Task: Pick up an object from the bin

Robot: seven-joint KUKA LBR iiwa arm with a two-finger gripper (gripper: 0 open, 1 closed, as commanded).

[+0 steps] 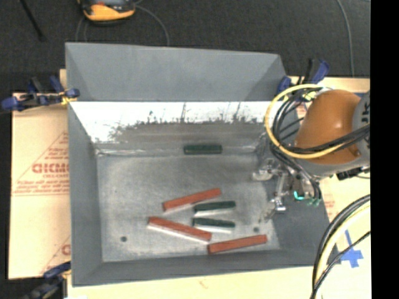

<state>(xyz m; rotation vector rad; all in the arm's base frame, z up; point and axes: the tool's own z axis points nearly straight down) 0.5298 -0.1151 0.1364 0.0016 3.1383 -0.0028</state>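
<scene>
Nearest us, a red bar [237,243] lies on the floor of the bin [124,185]. Just behind its right end the jaws hang over bare floor; we cannot tell how wide they stand. Left of the red bar lie a red-and-white stick [179,229], two dark green bars [215,215] and a slanted red stick [191,199]. Far behind the red bar, a lone green bar [202,149] lies.

High oblique view, bin [84,167] (arm right)

In the bin [112,185] I see one bar [202,149] alone by the back wall; the other bars [192,200] lie together near the front, left of the gripper [273,208].
</scene>
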